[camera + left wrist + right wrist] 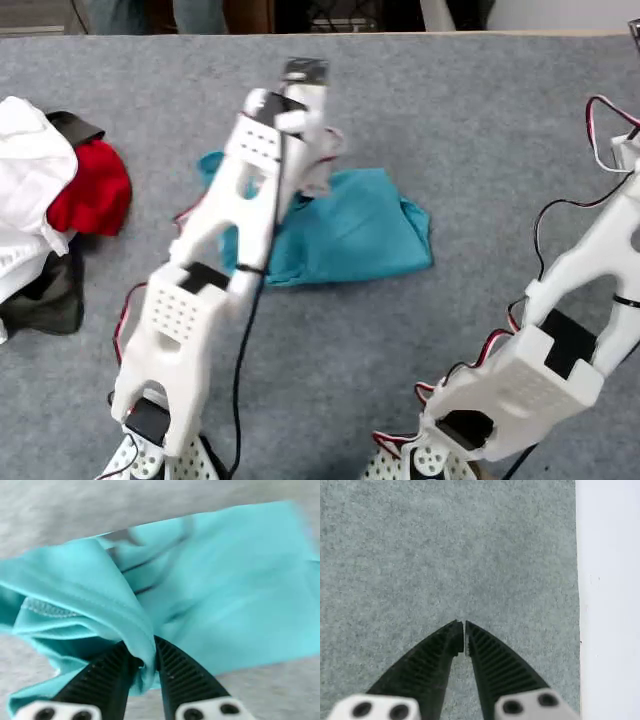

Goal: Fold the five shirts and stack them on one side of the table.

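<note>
- Left pincer [145, 655], in the left wrist view, is clamping shut on a raised ridge of the teal shirt [225, 595]. The cloth is bunching between the two black ribbed fingers, probably so that this edge can be lifted and carried over for a fold. The rest of the shirt is spreading flat on the grey table [60, 510] beyond the pinch.
- Right pincer [464, 630], in the right wrist view, is pressing its fingers together on nothing. It is hanging over bare grey table beside a white strip [610, 600] along one edge, and appears to be parked out of the way while the other arm works.
- From the high view, the left arm [230, 230] is stretching out over the teal shirt, which is lying roughly in the middle of the table, rumpled and partly doubled over. The right arm [560, 350] is resting well apart from it, at the table's right side.
- At the table's left edge, a white shirt [30, 160], a red shirt [95, 190] and a dark shirt [45, 300] are lying in a loose unfolded heap, seemingly waiting their turn, so most of the folding looks yet to be done.
</note>
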